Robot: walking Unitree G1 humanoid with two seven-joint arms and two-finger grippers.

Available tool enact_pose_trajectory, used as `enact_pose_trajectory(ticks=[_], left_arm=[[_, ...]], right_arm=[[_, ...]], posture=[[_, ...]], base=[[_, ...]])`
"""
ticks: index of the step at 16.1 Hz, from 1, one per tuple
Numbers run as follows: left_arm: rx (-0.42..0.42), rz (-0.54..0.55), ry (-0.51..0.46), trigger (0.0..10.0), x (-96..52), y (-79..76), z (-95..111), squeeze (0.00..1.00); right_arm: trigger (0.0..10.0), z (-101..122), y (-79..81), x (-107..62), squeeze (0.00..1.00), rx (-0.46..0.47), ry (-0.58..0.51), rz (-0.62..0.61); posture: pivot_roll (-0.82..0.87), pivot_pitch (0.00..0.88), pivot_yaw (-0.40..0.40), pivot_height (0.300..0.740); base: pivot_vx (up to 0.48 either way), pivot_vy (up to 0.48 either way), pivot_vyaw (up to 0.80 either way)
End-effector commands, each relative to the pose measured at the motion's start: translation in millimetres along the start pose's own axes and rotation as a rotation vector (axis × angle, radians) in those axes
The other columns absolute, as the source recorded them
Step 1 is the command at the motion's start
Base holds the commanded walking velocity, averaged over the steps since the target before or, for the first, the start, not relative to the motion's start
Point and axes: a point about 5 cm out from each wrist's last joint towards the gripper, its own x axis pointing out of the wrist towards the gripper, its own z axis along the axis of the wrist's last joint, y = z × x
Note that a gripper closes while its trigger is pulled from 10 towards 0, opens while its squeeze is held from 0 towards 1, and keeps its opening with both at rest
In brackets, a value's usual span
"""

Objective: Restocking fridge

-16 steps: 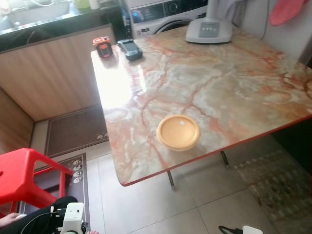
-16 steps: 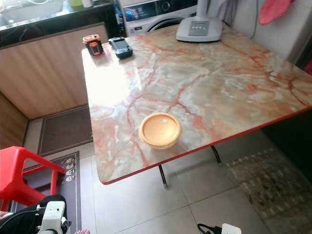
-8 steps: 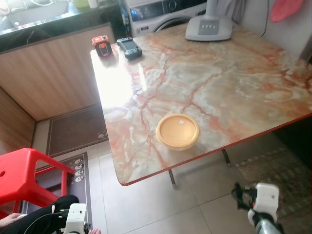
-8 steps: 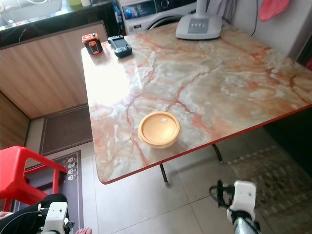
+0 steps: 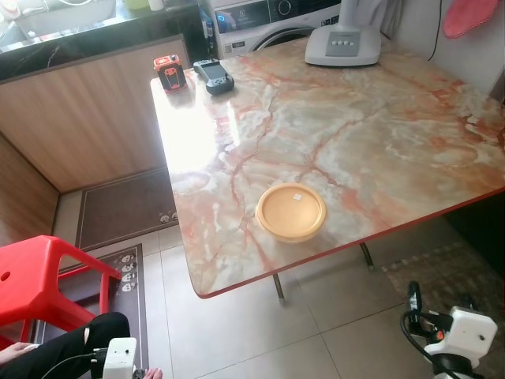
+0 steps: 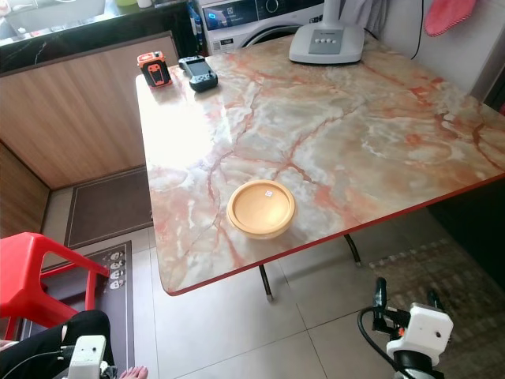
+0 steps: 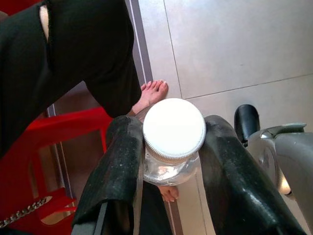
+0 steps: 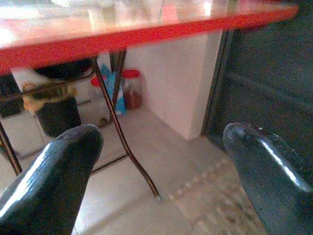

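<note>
A marble-patterned surface [image 5: 379, 134] with a red edge stretches across the scene from the head camera. A round orange lidded container [image 5: 290, 212] sits near its near edge, well apart from everything else. At the far left corner lie a small orange-and-black device [image 5: 168, 73] and a dark handheld gadget [image 5: 214, 76], just beside each other. At the far side stands the grey base of an appliance [image 5: 342, 46], its upper part cut off by the frame. A washing machine [image 5: 268, 17] shows behind it, partly hidden.

In the left wrist view, the left pincer [image 7: 172, 147] is clenched on a clear glass jar [image 7: 171, 169] with a white screw lid [image 7: 174, 128]; one black finger presses each side of the jar's neck, and the lid hides most of the glass. Below it lie floor tiles, a person's bare foot [image 7: 151, 94] and a black trouser leg [image 7: 83, 54].

The right pincer [image 8: 161, 171] hangs released below the surface's red edge, its two fingers wide apart, facing a metal leg [image 8: 122, 132] and blurred jars by a wall. In the head view its white wrist [image 5: 465, 335] sits low at the near right, over the floor.

A red stool [image 5: 35, 284] stands at the near left, partly cut off.
</note>
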Motion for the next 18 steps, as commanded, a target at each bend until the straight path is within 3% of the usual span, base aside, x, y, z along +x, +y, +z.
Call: enact_pose_trajectory(ticks=[1,3,4,6,9,10,11,13,18], left_arm=[[-0.012,0.024,0.011,10.0,-1.7,6.9,-6.1,0.0],[-0.012,0.016,0.016,10.0,-2.3,5.8,-8.5,0.0],[-0.018,0.014,0.018,10.0,-2.3,5.1,-8.9,0.0],[0.027,-0.001,0.033,10.0,-1.7,1.2,-8.6,0.0],[0.069,0.006,0.012,10.0,-0.2,0.8,-1.8,0.0],[0.109,0.022,-0.002,10.0,0.8,1.9,3.0,0.0],[0.084,0.01,0.006,10.0,1.1,1.7,3.2,0.0],[0.042,-0.036,0.026,10.0,1.1,-1.8,1.4,0.0],[0.037,-0.027,0.056,10.0,0.8,-4.6,-2.6,0.0]], right_arm=[[10.0,4.4,4.6,-1.4,0.0,0.019,-0.021,0.025],[10.0,16.5,10.0,2.9,0.0,0.027,-0.053,0.066],[10.0,12.0,11.6,5.8,0.0,0.009,-0.023,0.094],[10.0,-25.9,2.8,15.5,0.0,0.079,0.25,0.065],[10.0,-45.9,-7.2,11.7,0.0,0.131,0.442,-0.001],[10.0,-61.8,-7.9,1.8,0.0,0.126,0.604,-0.007],[10.0,-71.6,-1.8,-8.1,0.0,0.005,0.701,0.083],[10.0,-87.4,3.8,-28.0,0.0,-0.04,0.844,0.114],[10.0,-103.2,24.7,-53.5,0.0,-0.062,0.983,0.215]], posture=[[-0.01,0.07,0.11,0.74],[-0.03,0.07,0.115,0.74],[-0.04,0.069,0.115,0.74],[-0.05,0.047,0.125,0.74],[-0.05,0.044,0.136,0.74],[-0.06,0.043,0.135,0.74],[-0.06,0.04,0.131,0.74],[-0.04,0.02,0.132,0.74],[-0.04,0.012,0.113,0.74]], base=[[0.0,0.0,0.0],[0.0,0.0,0.0],[0.0,0.0,0.0],[0.0,0.0,0.0],[0.0,0.0,0.0],[0.0,0.0,0.0],[0.0,0.0,0.0],[0.0,0.0,0.0],[0.0,0.0,0.0]])
